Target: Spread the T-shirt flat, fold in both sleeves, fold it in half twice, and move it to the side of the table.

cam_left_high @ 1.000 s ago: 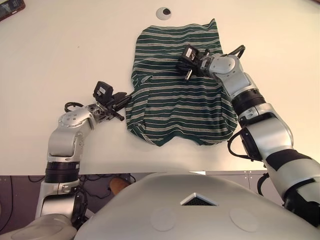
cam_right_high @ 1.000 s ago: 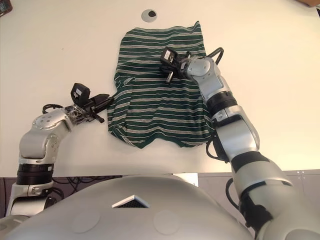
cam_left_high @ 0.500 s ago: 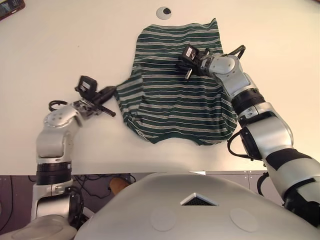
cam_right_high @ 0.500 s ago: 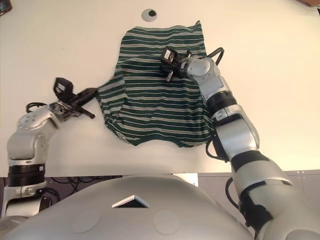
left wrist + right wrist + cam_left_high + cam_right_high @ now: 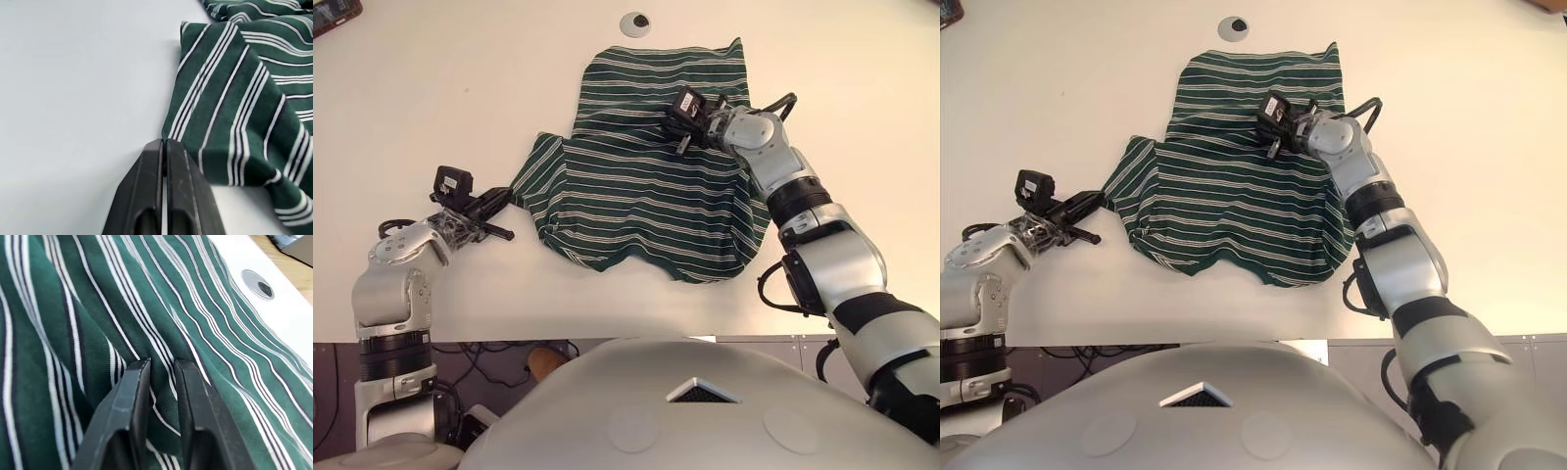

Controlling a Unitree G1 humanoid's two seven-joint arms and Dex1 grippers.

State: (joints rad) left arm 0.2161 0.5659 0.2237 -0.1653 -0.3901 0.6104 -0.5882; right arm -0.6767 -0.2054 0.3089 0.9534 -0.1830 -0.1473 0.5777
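Observation:
A dark green T-shirt (image 5: 646, 196) with white stripes lies crumpled on the white table (image 5: 460, 88). Its left sleeve (image 5: 536, 171) is drawn out sideways, flat on the table. My left gripper (image 5: 508, 197) is shut on that sleeve's edge (image 5: 168, 137), low over the table to the shirt's left. My right gripper (image 5: 682, 147) rests on the shirt's upper middle. Its fingers (image 5: 139, 369) stand close together on the cloth (image 5: 161, 357). The shirt's right side lies under my right forearm.
A round grey grommet (image 5: 633, 24) sits in the table just beyond the shirt's far edge. A dark object (image 5: 333, 15) lies at the far left corner. Bare table stretches left and right of the shirt. The front edge (image 5: 607, 338) runs close below the neckline.
My left gripper has moved left and toward me, pulling the sleeve out from the shirt's body. The shirt's lower left has shifted left. The right gripper has stayed put.

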